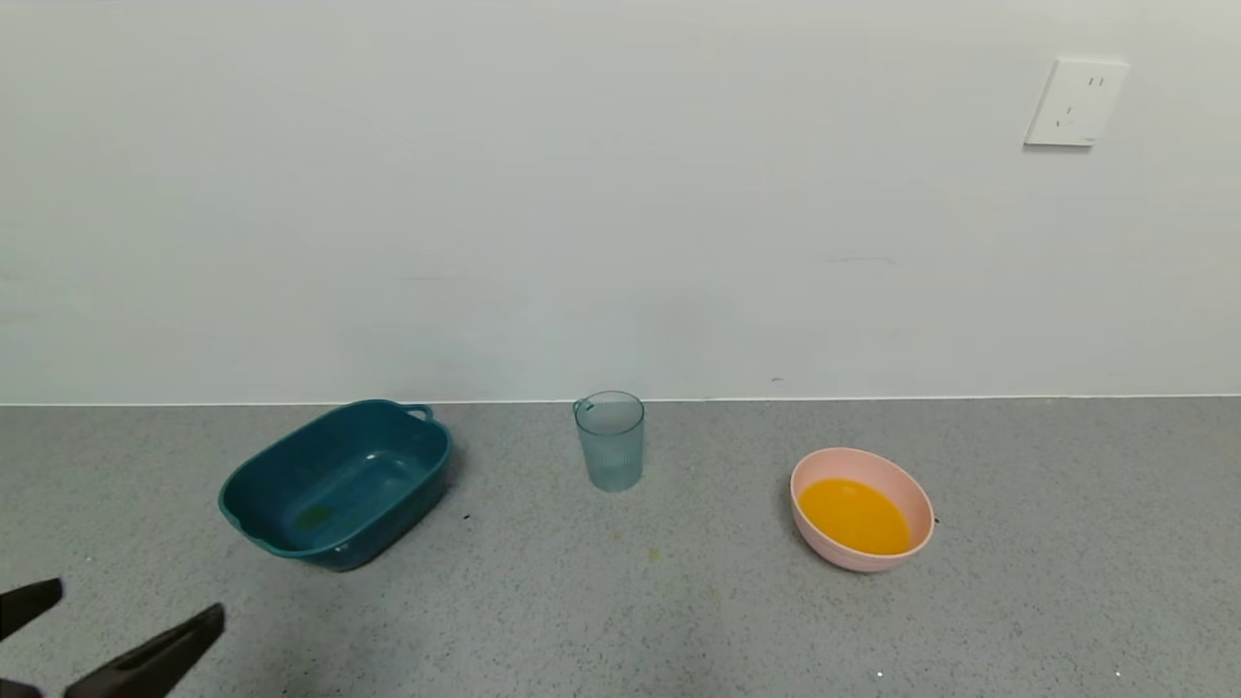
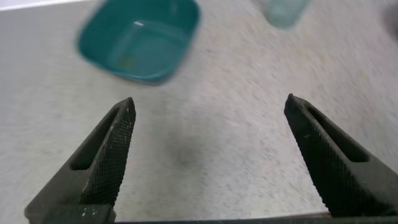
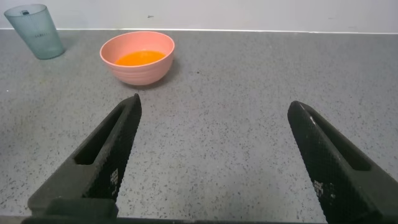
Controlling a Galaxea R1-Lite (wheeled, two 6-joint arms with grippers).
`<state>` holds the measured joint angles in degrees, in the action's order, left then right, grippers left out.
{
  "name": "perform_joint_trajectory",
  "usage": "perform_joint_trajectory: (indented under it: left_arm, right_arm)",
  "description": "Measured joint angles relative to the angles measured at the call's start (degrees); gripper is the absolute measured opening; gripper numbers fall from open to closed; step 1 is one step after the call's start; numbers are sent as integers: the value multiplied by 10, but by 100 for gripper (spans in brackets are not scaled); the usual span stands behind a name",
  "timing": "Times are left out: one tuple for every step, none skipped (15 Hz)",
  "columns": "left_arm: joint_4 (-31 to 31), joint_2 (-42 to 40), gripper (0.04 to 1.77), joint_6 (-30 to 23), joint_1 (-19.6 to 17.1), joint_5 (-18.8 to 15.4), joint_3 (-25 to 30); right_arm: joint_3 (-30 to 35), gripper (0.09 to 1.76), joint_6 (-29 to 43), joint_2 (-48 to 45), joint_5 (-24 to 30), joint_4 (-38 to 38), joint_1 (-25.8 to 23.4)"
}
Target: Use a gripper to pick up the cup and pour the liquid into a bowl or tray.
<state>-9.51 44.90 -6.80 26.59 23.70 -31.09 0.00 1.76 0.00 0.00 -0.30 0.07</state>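
Your left gripper [image 2: 208, 149] stands spread as wide as it goes, with nothing between its fingers [image 2: 111, 155] and nothing touching them; only bare grey countertop [image 1: 679, 620] shows in the gap. In the head view you find it [image 1: 121, 620] at the lower left corner, near the front edge and well apart from every container. Your right gripper [image 3: 214, 155] is likewise spread and carries nothing, and it hangs over bare counter on the bowl's side; the head view does not show it.

Locate the cup [image 1: 610, 441] upright near the back wall, between the teal tub [image 1: 337, 482] and the pink bowl [image 1: 861, 509], apart from both. It looks empty. The orange liquid [image 1: 853, 516] lies in the bowl. The bowl sits to the right of the cup, and the tub to its left.

Note the limits of what you can see. The left gripper is cut off by the head view's edge, so only two finger tips show there. In the left wrist view the cup [image 2: 285, 12] is cropped at the picture's edge and blurred, and the tub [image 2: 138, 40] is blurred too. A faint smear shows on the tub floor; you cannot tell what it is. In the right wrist view the cup [image 3: 36, 31] and bowl [image 3: 137, 57] show whole.
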Motion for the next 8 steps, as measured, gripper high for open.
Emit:
perform_joint_trajectory:
  left_arm:
    - [-12,-32,172,11,-34,0,-4]
    - [-22,-57,172,23,-69,-2,-6]
    - [-32,-81,172,32,-104,-5,-9]
    - [-42,-104,172,36,-136,-10,-11]
    - [-52,-128,172,39,-163,-12,-13]
    - [-66,-149,172,40,-182,-14,-14]
    - [-81,-173,172,43,-199,-15,-14]
    - [-96,-195,172,44,-214,-15,-14]
  right_arm:
    - [0,171,0,0,0,0,0]
    - [0,171,0,0,0,0,0]
    - [0,171,0,0,0,0,0]
    - [0,171,0,0,0,0,0]
    - [0,171,0,0,0,0,0]
    - [0,171,0,0,0,0,0]
    - [0,171,0,0,0,0,0]
    - [0,171,0,0,0,0,0]
